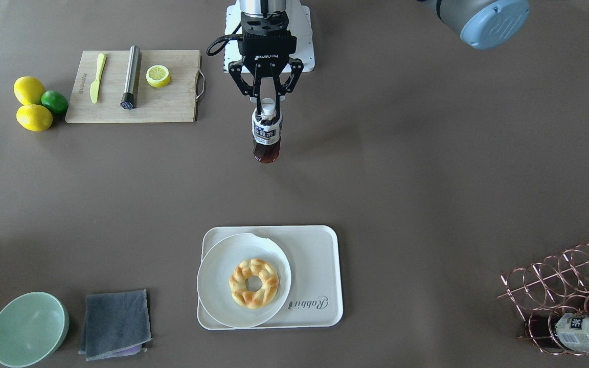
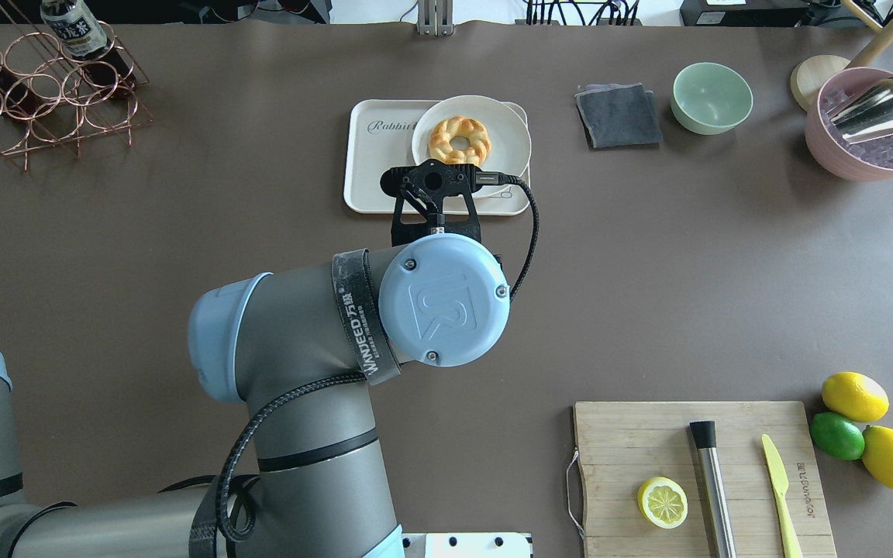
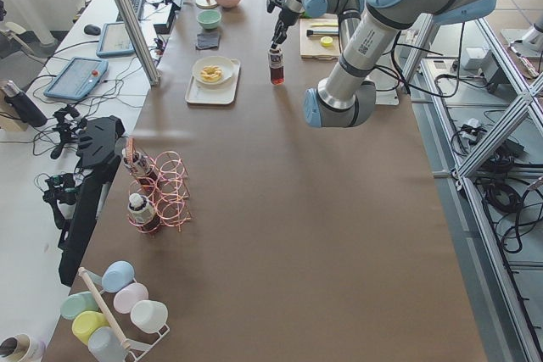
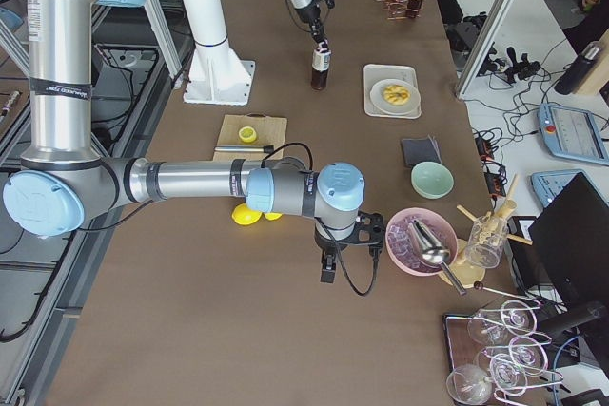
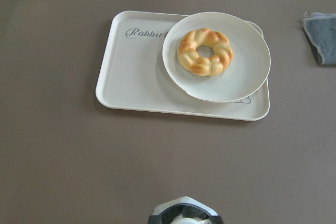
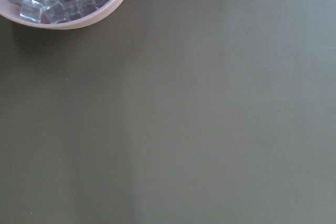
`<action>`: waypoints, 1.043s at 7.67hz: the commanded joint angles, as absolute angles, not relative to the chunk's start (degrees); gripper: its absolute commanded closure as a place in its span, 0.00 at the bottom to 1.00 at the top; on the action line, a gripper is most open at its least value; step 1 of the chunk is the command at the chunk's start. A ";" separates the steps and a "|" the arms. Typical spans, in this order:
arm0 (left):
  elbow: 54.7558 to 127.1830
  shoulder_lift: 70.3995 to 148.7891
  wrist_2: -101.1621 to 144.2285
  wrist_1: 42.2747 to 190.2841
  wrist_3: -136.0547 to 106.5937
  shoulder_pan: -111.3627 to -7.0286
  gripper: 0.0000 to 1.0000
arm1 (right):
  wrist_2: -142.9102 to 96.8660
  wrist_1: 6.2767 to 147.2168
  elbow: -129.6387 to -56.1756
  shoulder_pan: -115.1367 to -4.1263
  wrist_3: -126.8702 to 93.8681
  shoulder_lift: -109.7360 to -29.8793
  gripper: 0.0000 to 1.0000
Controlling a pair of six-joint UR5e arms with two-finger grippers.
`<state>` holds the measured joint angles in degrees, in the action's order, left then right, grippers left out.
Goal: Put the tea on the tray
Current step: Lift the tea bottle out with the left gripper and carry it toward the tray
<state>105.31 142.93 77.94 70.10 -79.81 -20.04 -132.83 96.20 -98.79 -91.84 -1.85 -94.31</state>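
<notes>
Fingers of the left gripper are drawn in tight on the neck of the tea, just under its white cap, and the bottle hangs upright below them. Whether its base touches the table cannot be told. The tea is about midway along the table's length, nearer the robot's edge than the operators' edge. It is well apart from the tray, which lies straight across from it toward the operators' edge. A round white plate with a braided bread ring covers the tray's half toward the robot's right, its rim overhanging the tray's edge there. The half with the grey script is bare. The right gripper shows only small in the right side view, near the table's end on the robot's right, just beside a pink bowl of ice. How far open it stands cannot be told. Near the robot's edge, about midway along the table's length, lies a wooden board carrying a lemon half, a steel rod and a yellow knife. Two lemons and a lime cluster just off the board's outer end. Along the operators' edge, toward the robot's right, are a grey cloth and a green bowl. A copper wire rack holding two other bottles is along the operators' edge, toward the robot's left.
</notes>
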 commanded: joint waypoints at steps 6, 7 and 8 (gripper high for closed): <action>104.06 142.30 77.78 73.74 -79.81 -19.07 0.02 | -133.59 96.06 -98.61 -91.85 -1.76 -94.39 0.00; 104.41 142.29 77.70 73.65 -79.89 -19.07 0.02 | -133.51 96.06 -98.53 -91.85 -1.67 -94.39 0.00; 104.68 142.38 77.78 73.57 -79.81 -19.07 0.02 | -133.51 96.06 -98.53 -91.85 -1.58 -94.48 0.00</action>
<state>104.21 142.35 77.74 73.57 -79.90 -19.04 -133.56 96.06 -98.58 -91.85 -1.73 -94.38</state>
